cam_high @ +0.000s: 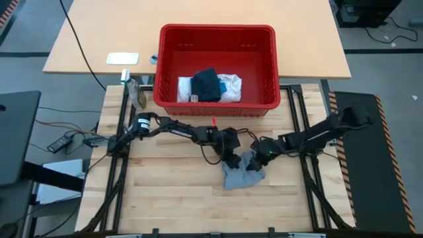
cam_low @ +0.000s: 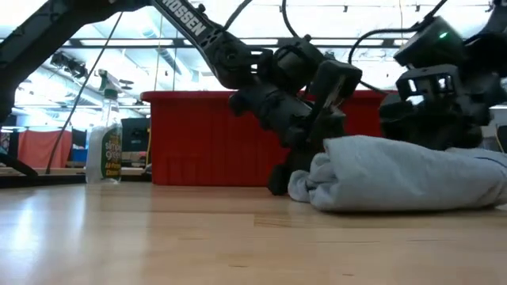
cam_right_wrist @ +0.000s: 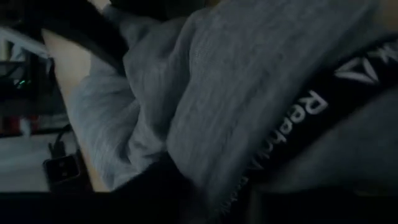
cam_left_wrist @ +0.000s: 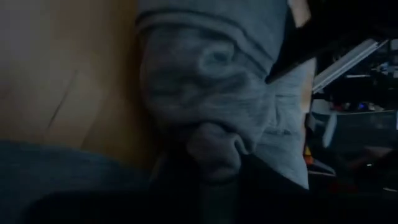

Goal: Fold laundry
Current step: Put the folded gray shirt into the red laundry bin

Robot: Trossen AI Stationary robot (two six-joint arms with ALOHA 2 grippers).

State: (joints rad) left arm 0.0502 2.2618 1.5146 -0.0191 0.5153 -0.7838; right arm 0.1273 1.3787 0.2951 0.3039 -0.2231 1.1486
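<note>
The grey cloth piece point(cam_high: 242, 174) lies crumpled on the wooden worktop point(cam_high: 172, 198), in front of the red basket point(cam_high: 264, 99) and well apart from it. In the low view it point(cam_low: 404, 178) sits as a soft rounded heap with a rolled edge at its near left end. The right wrist view shows a dark band with white lettering running across its fabric point(cam_right_wrist: 249, 81).

The left gripper point(cam_high: 232, 160) is down at the heap's left edge; its wrist view shows a bunched fold of the grey fabric point(cam_left_wrist: 214, 140) pinched right at the fingers, so the gripper is closed narrowly on the cloth. The right gripper point(cam_high: 259, 158) is pressed against the heap's upper right side; grey fabric fills its wrist view, and whether its fingers are holding the cloth or only touching it cannot be told.

Inside the red basket, toward its front wall, a dark navy piece point(cam_high: 206, 84) lies on top of a white crinkly piece point(cam_high: 230, 87).

A spray bottle point(cam_low: 104, 142) stands on the worktop left of the basket. A small white card point(cam_high: 123, 58) lies on the pale table point(cam_high: 99, 33) behind.
</note>
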